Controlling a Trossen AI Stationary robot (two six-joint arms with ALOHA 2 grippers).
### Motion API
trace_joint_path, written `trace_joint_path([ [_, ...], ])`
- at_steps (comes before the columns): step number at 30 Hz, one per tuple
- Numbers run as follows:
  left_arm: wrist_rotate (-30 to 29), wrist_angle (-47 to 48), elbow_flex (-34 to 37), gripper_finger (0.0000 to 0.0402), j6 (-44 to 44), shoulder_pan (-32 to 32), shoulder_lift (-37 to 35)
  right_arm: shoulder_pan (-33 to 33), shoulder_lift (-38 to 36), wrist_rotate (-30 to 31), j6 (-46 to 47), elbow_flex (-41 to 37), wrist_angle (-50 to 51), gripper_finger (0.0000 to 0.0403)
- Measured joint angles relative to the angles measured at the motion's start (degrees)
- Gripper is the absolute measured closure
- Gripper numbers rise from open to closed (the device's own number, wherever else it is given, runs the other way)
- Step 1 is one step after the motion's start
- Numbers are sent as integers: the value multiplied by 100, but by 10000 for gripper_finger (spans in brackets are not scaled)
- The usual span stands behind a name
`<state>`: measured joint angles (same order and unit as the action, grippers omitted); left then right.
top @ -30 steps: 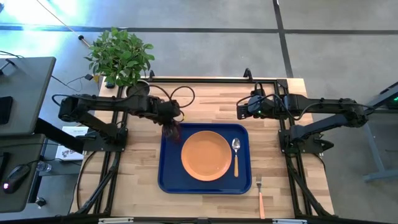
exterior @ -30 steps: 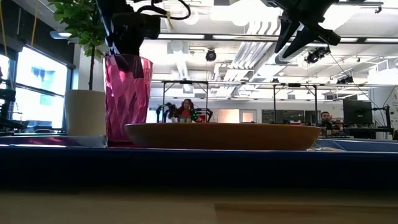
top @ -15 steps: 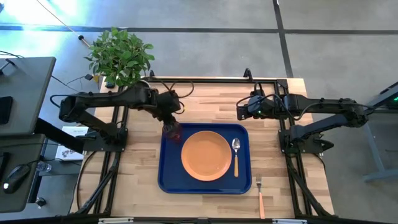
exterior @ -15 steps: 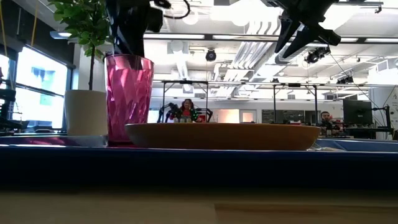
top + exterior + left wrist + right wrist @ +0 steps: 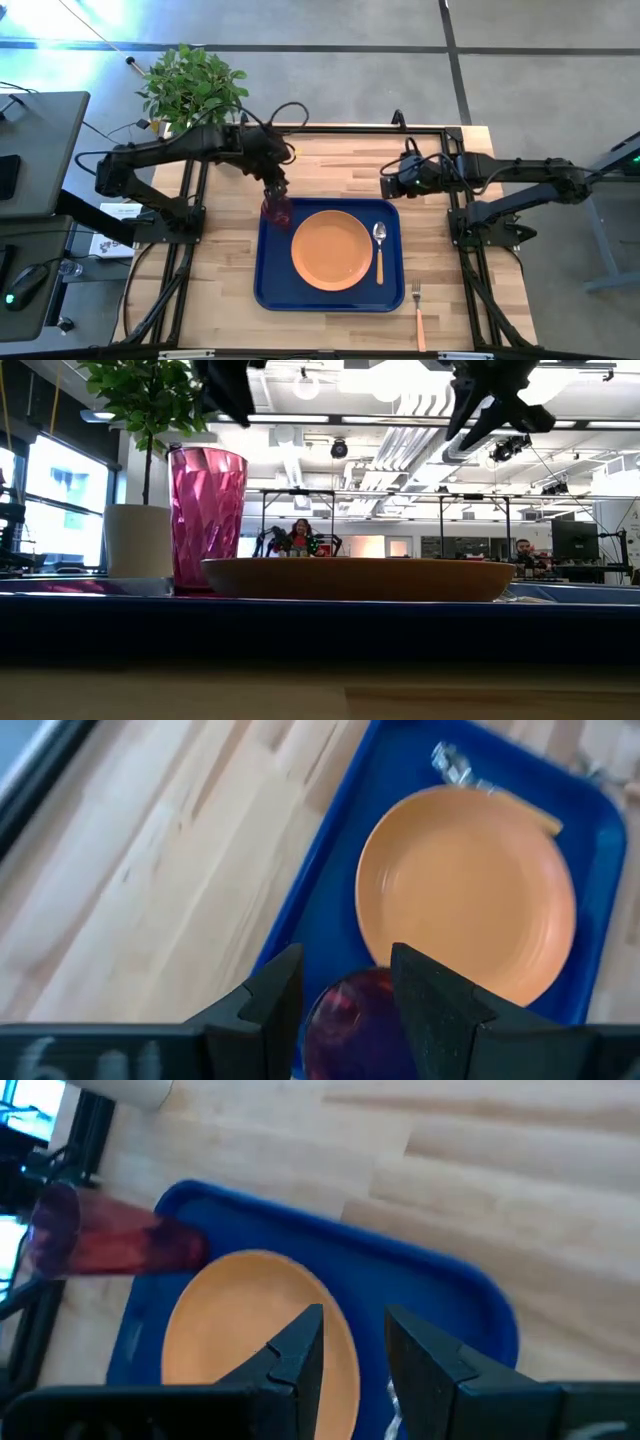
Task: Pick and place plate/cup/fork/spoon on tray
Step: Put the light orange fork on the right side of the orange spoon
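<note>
The red ribbed cup (image 5: 277,211) stands upright on its base in the far left corner of the blue tray (image 5: 270,290); it also shows in the low view (image 5: 207,520). The orange plate (image 5: 332,250) lies flat in the tray's middle, and the spoon (image 5: 379,250) lies in the tray to its right. The fork (image 5: 418,312) lies on the table past the tray's near right corner. My left gripper (image 5: 345,990) is open and hangs just above the cup (image 5: 355,1025), clear of its rim (image 5: 230,385). My right gripper (image 5: 355,1345) is open in the air above the tray's far right corner (image 5: 388,182).
A potted plant (image 5: 195,90) stands on the table near its far left corner; its white pot (image 5: 137,540) shows behind the cup in the low view. Bare wood (image 5: 225,270) lies left of the tray. A black frame (image 5: 340,130) runs round the table's far edge.
My left gripper has risen straight up off the cup's rim and now hangs clear above it, a little toward the far edge. The cup has stayed upright in the tray's corner. My right arm has begun to move.
</note>
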<state>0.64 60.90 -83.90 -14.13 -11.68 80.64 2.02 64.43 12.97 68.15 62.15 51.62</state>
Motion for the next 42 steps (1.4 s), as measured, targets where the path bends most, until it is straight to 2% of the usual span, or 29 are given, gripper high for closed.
trace_joint_path([
  [7,19,-35,-311,259,130,61,-1,-693,1,-535,1065,0,244,304],
  [17,20,-31,-315,259,132,59,2,-2020,104,-562,2858,0,319,304],
  [26,19,-28,-315,259,238,59,2,-2975,648,-774,4133,0,356,304],
  [42,18,-11,-312,259,239,58,2,-4270,1623,-1799,6026,-2,438,304],
])
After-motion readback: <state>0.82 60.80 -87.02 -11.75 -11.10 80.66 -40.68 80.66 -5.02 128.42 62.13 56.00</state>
